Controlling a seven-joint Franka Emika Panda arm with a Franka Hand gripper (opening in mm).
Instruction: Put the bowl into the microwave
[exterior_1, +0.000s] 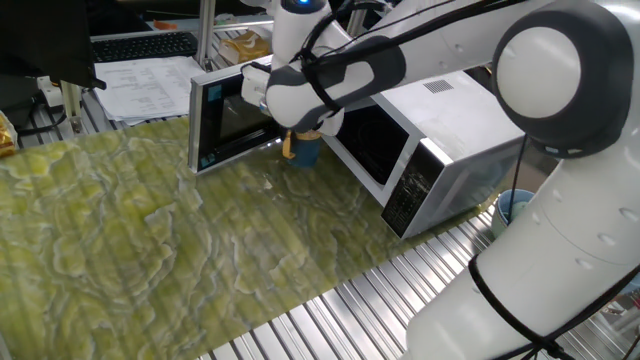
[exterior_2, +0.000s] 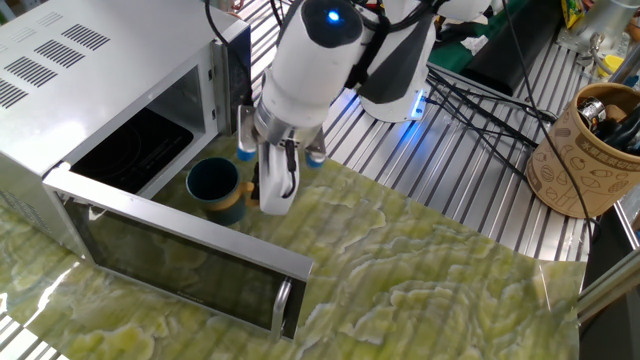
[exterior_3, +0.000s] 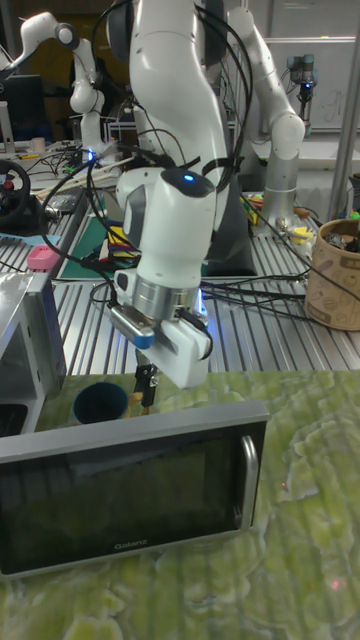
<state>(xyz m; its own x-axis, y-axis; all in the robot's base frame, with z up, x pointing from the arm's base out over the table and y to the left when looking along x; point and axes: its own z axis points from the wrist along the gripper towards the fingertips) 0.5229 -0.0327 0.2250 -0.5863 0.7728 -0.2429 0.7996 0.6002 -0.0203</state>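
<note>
The microwave (exterior_2: 70, 80) sits on the table (exterior_2: 420, 290) with its door (exterior_2: 180, 255) swung wide open. The bowl (exterior_2: 213, 186) is in the gap between the door and the microwave's open front, right by the opening, not inside. The gripper (exterior_2: 262, 196) comes down from above, just beside the bowl on its handle side. A big round basket (exterior_2: 580, 150) stands well apart, on the far side of the table from the microwave.
</note>
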